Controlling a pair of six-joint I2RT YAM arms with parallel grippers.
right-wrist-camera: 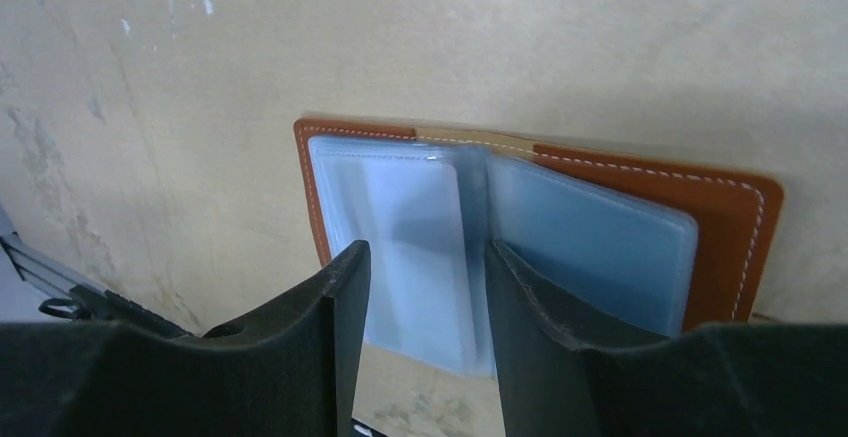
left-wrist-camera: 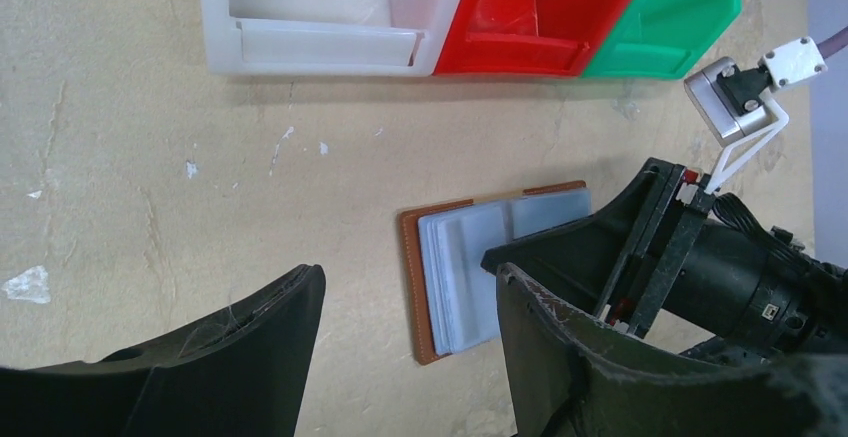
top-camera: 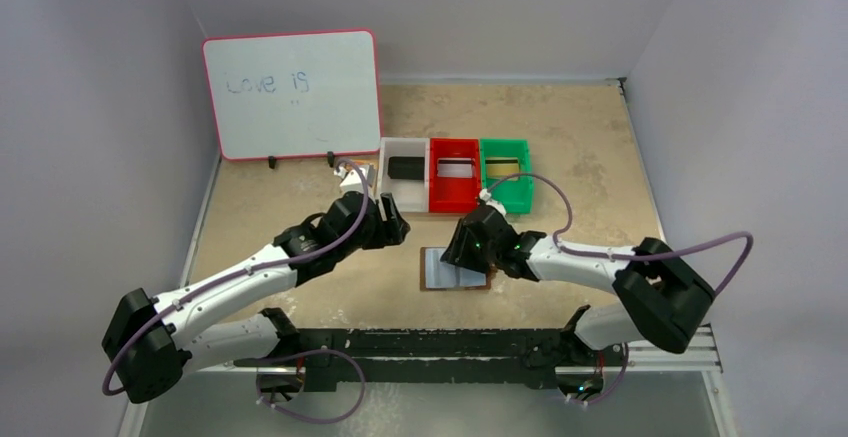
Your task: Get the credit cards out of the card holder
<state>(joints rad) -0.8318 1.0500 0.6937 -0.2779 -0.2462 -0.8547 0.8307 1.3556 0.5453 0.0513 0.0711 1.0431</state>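
Tan table (top-camera: 560,137): card holder (top-camera: 437,269) lengthwise left-right

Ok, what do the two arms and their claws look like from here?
The left arm and right arm have white links with bulky black joints. A thin purple cable loops along each. The left claw and right claw each have two broad matte black fingers.

The brown leather card holder (right-wrist-camera: 740,227) lies opened flat, its two pale blue-grey pocket panels (right-wrist-camera: 400,207) facing up.
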